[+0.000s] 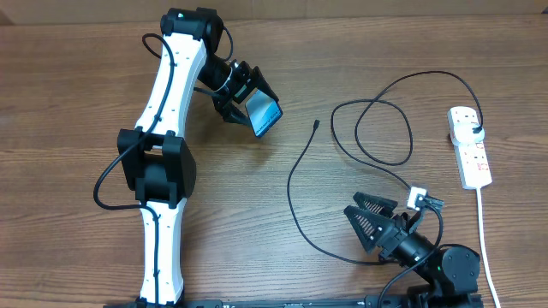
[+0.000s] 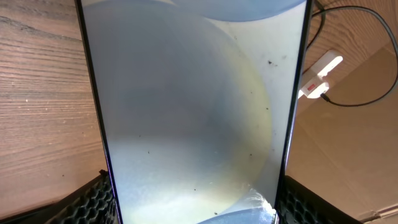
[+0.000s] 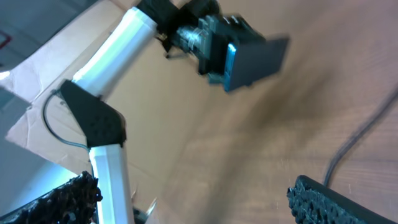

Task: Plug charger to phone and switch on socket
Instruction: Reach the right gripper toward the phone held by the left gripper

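We clamp the phone [image 1: 265, 118] in our left gripper [image 1: 252, 104]. The charger [image 1: 289, 180] points its connector [image 1: 317, 125] toward the phone's right, well apart from our open, empty right gripper [image 1: 366, 221].

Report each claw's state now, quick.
Left claw: closed on the phone.
Right claw: open, holding nothing.

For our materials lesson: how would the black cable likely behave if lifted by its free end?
Probably floppy: the cable lies in loose loops, so it should sag and trail. Likely light, being so thin. Its far end seems plugged into the strip, so pulling may tug that.
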